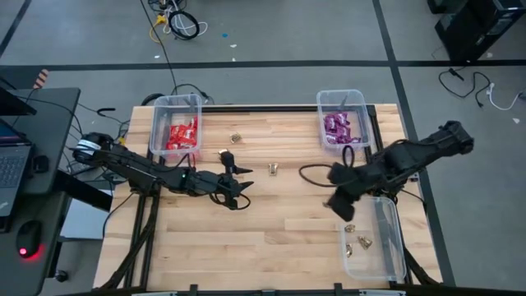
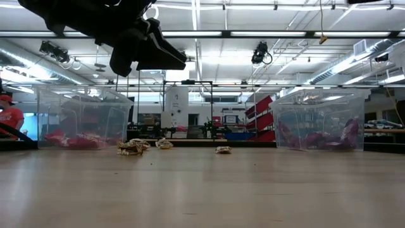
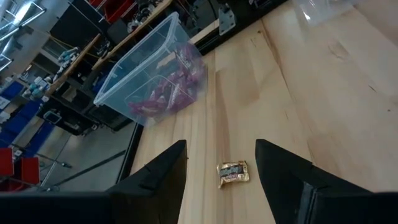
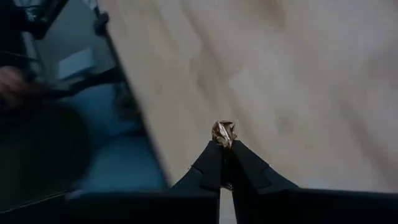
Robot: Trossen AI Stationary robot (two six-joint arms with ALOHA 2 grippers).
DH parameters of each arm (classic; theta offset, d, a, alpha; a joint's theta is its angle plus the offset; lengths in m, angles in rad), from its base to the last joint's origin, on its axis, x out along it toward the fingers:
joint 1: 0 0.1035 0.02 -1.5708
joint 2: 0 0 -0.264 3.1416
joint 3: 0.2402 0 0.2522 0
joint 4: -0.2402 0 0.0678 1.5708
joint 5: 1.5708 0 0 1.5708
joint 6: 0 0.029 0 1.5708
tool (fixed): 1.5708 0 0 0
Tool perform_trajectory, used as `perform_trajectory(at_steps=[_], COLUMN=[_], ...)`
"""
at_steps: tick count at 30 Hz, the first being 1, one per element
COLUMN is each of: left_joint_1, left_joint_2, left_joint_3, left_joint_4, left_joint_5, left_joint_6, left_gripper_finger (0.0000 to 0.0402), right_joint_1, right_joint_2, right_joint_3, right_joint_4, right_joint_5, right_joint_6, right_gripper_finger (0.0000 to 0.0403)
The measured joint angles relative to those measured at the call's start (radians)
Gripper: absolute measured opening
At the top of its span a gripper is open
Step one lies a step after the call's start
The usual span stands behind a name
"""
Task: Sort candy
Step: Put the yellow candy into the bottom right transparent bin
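Observation:
Gold foil candy lies loose on the wooden table: one piece (image 1: pixel 273 168) right of my left gripper (image 1: pixel 243 184), another (image 1: pixel 236 137) farther back. In the left wrist view the nearer piece (image 3: pixel 232 173) lies on the wood ahead of my open left gripper (image 3: pixel 221 145), between the lines of its fingers and untouched. My right gripper (image 1: pixel 343 210) hovers by the far end of the near-right bin (image 1: pixel 393 247), shut on a gold candy (image 4: pixel 224 132). Red candy fills the far-left bin (image 1: pixel 175 131), and purple candy the far-right bin (image 1: pixel 341 122). My right gripper pinches a gold foil candy between its two fingertips (image 4: pixel 214 155). Most of the crumpled wrapper (image 4: pixel 224 129) sticks out past the fingertips. The fingers slant downward, and the candy is lifted clear of the table.
The near-right bin holds a few gold pieces (image 1: pixel 358 240). In the low view three gold pieces (image 2: pixel 133 147) (image 2: pixel 164 144) (image 2: pixel 223 150) lie between the two far bins (image 2: pixel 82 120) (image 2: pixel 319 120). Bare wood spreads across the table's near half (image 1: pixel 246 247).

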Motion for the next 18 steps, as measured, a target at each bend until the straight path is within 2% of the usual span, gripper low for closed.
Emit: perform_trajectory(at_steps=[3, 9, 14, 18], left_joint_1=[0.0, 0.0, 0.0, 0.0], left_joint_2=[0.0, 0.0, 0.0, 0.0], left_joint_3=[0.0, 0.0, 0.0, 0.0], left_joint_4=[-0.004, 0.008, 0.01, -0.006], left_joint_5=[0.0, -0.048, -0.084, -0.113], left_joint_6=[0.0, -0.002, -0.002, -0.002], left_gripper_finger=[0.0193, 0.0193, 0.0193, 0.0193], right_joint_1=[0.039, 0.124, 0.195, 0.235], right_joint_2=[-0.03, -0.056, -0.046, -0.043], right_joint_3=[0.0, 0.0, -0.004, -0.061], right_joint_4=[-0.068, -0.294, -0.465, -0.436], right_joint_5=[-0.091, -0.196, -0.162, -0.106], right_joint_6=[0.193, 0.517, 0.603, 0.612], right_gripper_finger=[0.0013, 0.0013, 0.0013, 0.0011])
